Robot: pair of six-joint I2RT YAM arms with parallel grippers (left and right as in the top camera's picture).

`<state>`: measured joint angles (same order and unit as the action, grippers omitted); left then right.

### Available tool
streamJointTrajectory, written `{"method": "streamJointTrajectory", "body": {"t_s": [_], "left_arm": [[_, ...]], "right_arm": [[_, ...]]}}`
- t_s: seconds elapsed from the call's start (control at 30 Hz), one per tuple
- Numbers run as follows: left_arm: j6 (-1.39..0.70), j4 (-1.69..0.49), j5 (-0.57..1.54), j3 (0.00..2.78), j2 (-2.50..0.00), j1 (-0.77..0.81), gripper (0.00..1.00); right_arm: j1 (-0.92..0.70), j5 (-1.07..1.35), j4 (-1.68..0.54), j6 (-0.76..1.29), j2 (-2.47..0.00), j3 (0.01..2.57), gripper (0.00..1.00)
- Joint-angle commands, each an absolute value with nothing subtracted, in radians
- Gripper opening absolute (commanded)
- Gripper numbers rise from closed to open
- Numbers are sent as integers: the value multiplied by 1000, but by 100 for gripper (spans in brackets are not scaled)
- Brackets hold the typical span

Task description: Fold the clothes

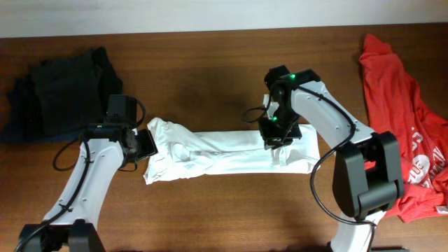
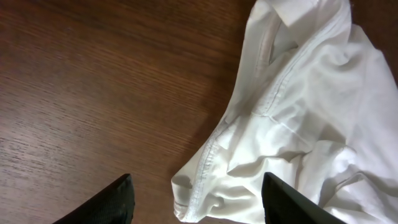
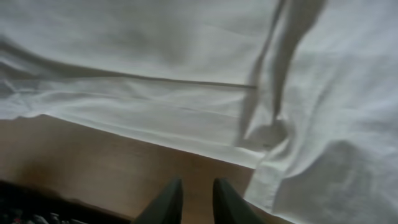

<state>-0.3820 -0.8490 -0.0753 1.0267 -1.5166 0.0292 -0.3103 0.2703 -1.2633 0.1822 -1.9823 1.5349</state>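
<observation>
I am seeing three lots of clothing lying on one wooden table [image 1: 210, 224]: one white T-shirt [image 1: 231, 155], one red T-shirt [image 1: 402, 119], and one pile of dark clothes [image 1: 59, 87]. I am working with two arms, one gripper each: my left gripper [image 1: 143, 143] and my right gripper [image 1: 278, 147].

No legible text is showing in any view. The red T-shirt [image 1: 409, 133] is carrying white print (too small and crumpled to read); the white T-shirt [image 1: 231, 154] is showing no lettering.
</observation>
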Motion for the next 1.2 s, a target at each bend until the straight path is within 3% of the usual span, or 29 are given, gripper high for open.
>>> {"method": "streamJointTrajectory", "body": {"t_s": [0.0,0.1,0.57,0.7,0.97,1.17], "left_arm": [[-366,-850,-67,1028,-1511,23,65],[-365,-852,-67,1028,-1511,23,65],[-365,-854,-68,1028,-1511,23,65],[-365,-854,-68,1028,-1511,23,65],[-365,-854,-68,1028,-1511,23,65],[-366,-854,-68,1028,-1511,23,65]], "right_arm": [[-327,128,-1230,219,-1987,1521,33],[-329,-43,-1164,320,-1987,1472,37],[-329,-12,-975,324,-1987,1314,41],[-327,-12,-975,324,-1987,1312,6],[-298,-7,-1114,323,-1987,1428,4],[-337,190,-1208,263,-1987,1504,4]]}}
